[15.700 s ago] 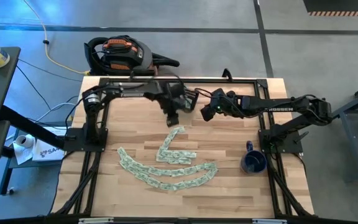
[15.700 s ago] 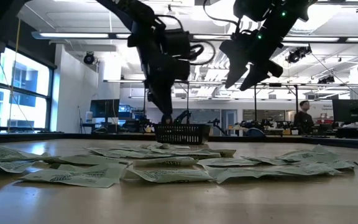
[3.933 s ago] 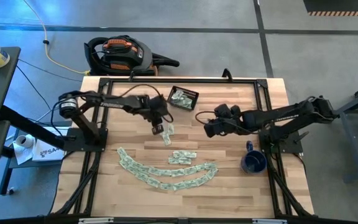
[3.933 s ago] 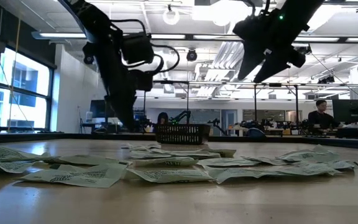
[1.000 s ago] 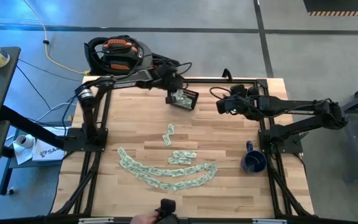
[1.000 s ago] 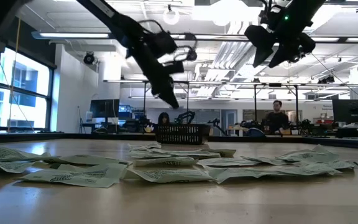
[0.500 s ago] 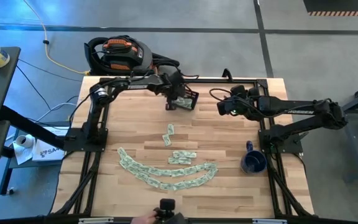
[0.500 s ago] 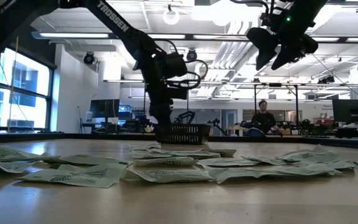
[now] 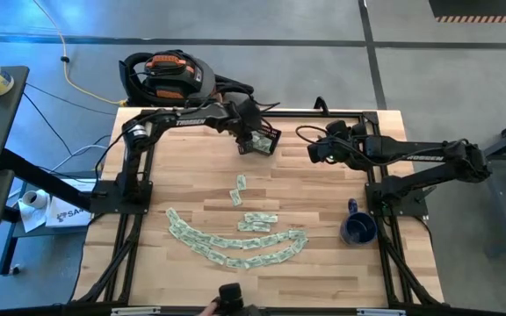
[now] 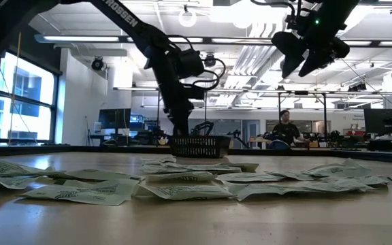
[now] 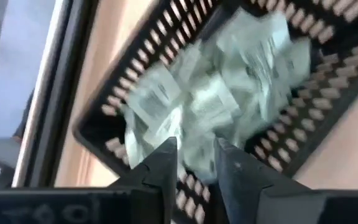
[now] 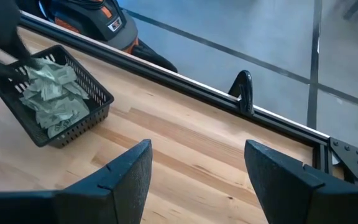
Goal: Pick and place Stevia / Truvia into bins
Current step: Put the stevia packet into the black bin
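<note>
The dark slatted basket [image 9: 262, 139] stands near the table's far edge with a heap of pale green-and-white Stevia sachets [image 11: 229, 81] inside. My left gripper [image 11: 196, 165] hangs just above the basket's near-left part [image 9: 248, 144], pointing steeply down. Its fingers stand a little apart, with nothing between them. Several more sachets [image 9: 235, 241] lie flat in a curved band on the near half of the table, and a few more lie mid-table. My right gripper [image 12: 197, 186] waits open in the air to the basket's right [image 9: 314, 151].
A dark blue mug [image 9: 357, 228] stands near the table's right edge. A black and orange device [image 9: 169, 77] lies on the floor beyond the far edge. A person's hand [image 9: 227, 303] with a dark object shows at the near edge. Bare wood lies between basket and sachets.
My left gripper has sunk toward the basket and tipped from a slant to pointing steeply down at it. The basket and the curved band of sachets have stayed put, but fewer sachets lie mid-table. My right arm has risen and moved sideways.
</note>
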